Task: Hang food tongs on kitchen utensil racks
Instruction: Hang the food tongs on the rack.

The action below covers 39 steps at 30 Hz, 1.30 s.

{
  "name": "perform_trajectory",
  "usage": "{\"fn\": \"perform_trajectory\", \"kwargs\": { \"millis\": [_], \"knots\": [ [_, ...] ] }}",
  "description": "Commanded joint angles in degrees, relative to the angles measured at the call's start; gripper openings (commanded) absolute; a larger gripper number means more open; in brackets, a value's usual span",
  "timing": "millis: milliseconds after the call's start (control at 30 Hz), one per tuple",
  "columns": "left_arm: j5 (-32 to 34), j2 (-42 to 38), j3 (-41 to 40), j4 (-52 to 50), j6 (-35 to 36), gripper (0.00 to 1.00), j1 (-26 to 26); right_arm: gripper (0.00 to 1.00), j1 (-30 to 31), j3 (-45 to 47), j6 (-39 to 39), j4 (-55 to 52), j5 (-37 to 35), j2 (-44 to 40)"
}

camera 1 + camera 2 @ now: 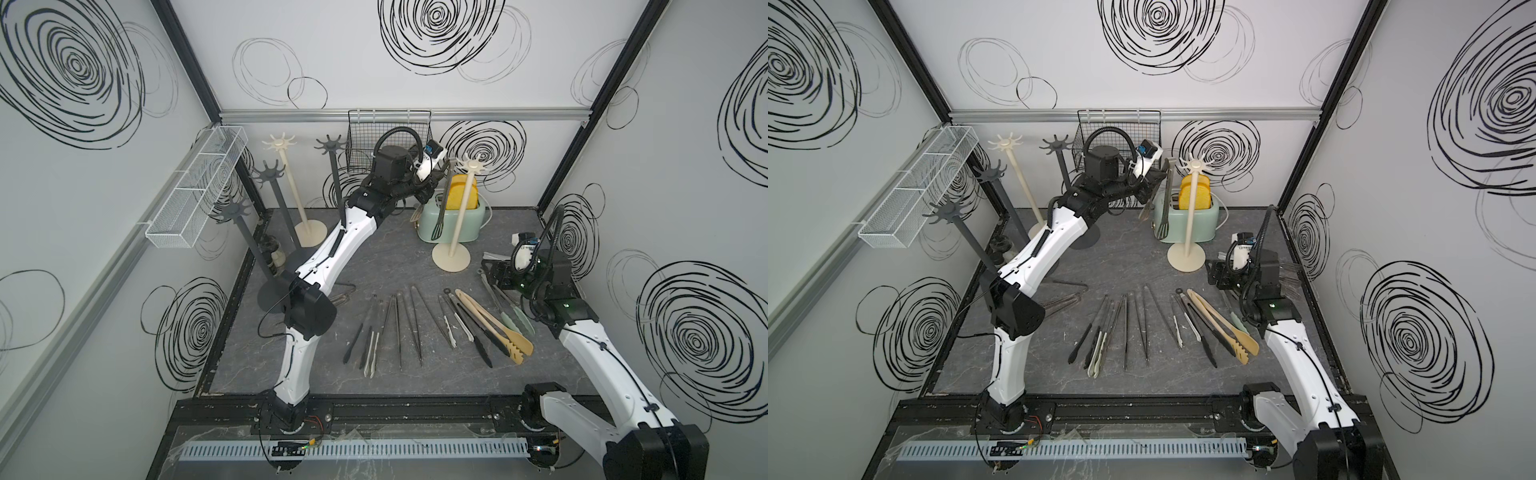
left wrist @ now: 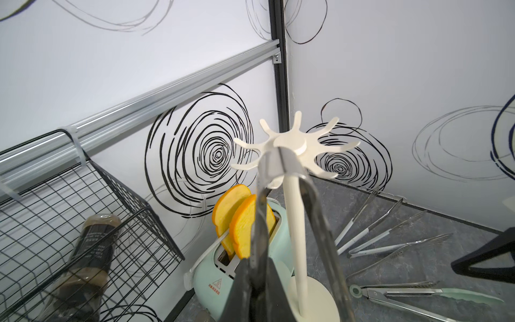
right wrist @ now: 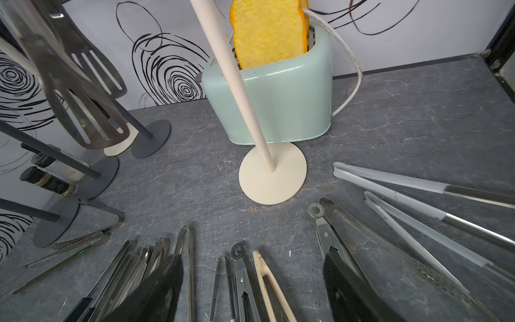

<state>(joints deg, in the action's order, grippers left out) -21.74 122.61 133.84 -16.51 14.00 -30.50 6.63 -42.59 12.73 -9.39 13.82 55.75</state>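
**Left gripper** (image 1: 428, 193): raised at upper centre of both top views, jaws closed on a pair of dark steel tongs (image 1: 442, 208).

**Held tongs:** they hang nearly upright, just left of the near cream rack (image 1: 462, 208). Their slotted ends point down in front of the pale green toaster (image 1: 476, 219). In the left wrist view the two arms of the tongs appear either side of the rack's pole. The joined end is still just left of the star-shaped crown (image 2: 289, 145). It is not yet on a hook.

**Right gripper** (image 1: 494, 270): low at centre right of the frame, near the cream rack's round base. Its jaws are spread wide and hold nothing. In the right wrist view both fingers (image 3: 158, 290) stand above tongs lying flat on the table (image 1: 374, 266).

**Loose tongs:**
- A fanned row of tongs (image 1: 416, 328) lies across the lower centre of the table.
- A wooden pair (image 1: 494, 328) lies at the right end of the row.
- A pale green pair (image 1: 517, 322) lies just beside the right arm.

**Other racks:** a second cream rack (image 1: 282, 144) and three dark grey racks (image 1: 335, 174) stand at upper left of the frame, well apart from both grippers.
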Motion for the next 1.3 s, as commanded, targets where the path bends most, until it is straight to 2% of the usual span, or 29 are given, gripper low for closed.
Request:
{"fn": "perform_trajectory", "kwargs": {
  "millis": [0,533,1267],
  "knots": [
    [-2.0,1.0,2.3,6.4,0.0,0.0,-0.4,0.81,-0.2,0.2,-0.6,0.7,0.6,0.1],
    [-0.1,4.4,3.6,12.0,-1.9,0.0,-0.8,0.81,-0.2,0.6,-0.9,0.1,0.9,-0.2],
    [-2.1,9.0,5.3,13.4,-2.5,0.0,-1.6,0.81,-0.2,1.5,-1.0,0.7,1.8,0.8]
  ]
}}
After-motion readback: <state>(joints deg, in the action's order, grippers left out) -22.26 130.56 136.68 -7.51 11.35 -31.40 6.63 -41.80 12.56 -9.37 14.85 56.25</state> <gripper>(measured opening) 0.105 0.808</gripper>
